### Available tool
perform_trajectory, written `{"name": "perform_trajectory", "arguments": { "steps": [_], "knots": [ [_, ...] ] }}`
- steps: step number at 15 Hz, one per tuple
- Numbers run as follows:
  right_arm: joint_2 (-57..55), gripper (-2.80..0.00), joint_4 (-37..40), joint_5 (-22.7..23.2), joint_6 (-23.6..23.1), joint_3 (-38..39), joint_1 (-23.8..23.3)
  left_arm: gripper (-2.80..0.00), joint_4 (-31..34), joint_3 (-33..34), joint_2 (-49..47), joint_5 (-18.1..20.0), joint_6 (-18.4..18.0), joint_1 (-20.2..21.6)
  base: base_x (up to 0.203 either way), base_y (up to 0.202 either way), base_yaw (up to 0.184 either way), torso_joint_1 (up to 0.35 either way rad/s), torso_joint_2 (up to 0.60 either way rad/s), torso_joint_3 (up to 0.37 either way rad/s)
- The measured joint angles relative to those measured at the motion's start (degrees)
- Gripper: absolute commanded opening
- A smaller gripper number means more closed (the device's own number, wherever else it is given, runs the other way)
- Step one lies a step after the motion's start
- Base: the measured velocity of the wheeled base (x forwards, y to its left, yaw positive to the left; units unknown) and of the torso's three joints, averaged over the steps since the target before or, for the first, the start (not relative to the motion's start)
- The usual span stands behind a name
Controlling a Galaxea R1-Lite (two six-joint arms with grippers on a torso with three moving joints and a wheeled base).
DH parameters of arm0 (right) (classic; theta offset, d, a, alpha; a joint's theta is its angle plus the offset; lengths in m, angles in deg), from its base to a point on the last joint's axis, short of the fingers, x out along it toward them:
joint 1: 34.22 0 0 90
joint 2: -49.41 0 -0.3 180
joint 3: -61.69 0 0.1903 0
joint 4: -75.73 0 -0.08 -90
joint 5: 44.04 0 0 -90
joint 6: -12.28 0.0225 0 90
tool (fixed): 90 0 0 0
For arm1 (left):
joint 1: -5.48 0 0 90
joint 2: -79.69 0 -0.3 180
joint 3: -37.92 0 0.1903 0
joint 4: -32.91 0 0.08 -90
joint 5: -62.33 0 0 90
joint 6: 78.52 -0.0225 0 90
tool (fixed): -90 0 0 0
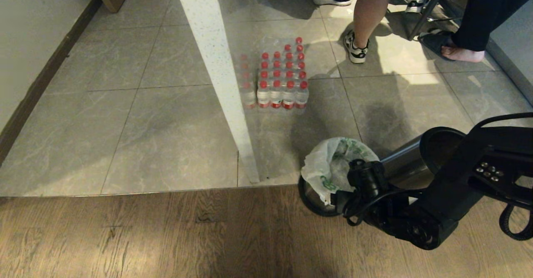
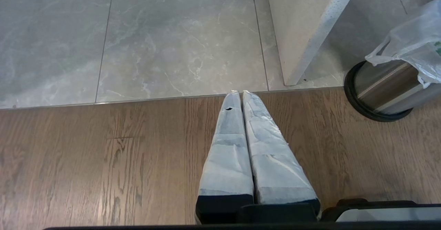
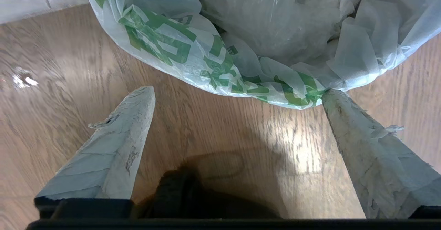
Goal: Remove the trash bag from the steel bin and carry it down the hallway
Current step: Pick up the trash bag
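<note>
R gripper wide open at trash bag rim | L gripper closed, idle | tip: pinch bunched plastic, lift straight off steel bin.

A shrink-wrapped pack of water bottles with red caps stands on the grey tile floor, just beside a white speckled post that meets the floor at the tile's near edge. A wood-grain floor adjoins the tile along a straight seam. A dark baseboard runs along the left wall. Persons' legs and shoes stand at the tile floor's far right corner.
</note>
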Motion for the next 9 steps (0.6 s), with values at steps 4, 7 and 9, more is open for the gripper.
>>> {"name": "perform_trajectory", "arguments": {
  "steps": [4,7,9],
  "knots": [
    [0.3,0.0,-0.6,-0.2,0.0,0.1,0.0,-2.8,0.0,0.0,0.0,0.0,0.0,0.0,0.0,0.0,0.0,0.0,0.0,0.0],
    [0.8,0.0,-1.0,-1.7,0.2,0.1,0.0,-2.8,0.0,0.0,0.0,0.0,0.0,0.0,0.0,0.0,0.0,0.0,0.0,0.0],
    [0.5,0.0,-3.0,-2.4,0.2,-0.2,0.0,-2.8,0.0,0.0,0.0,0.0,0.0,0.0,0.0,0.0,0.0,0.0,0.0,0.0]
  ]
}}
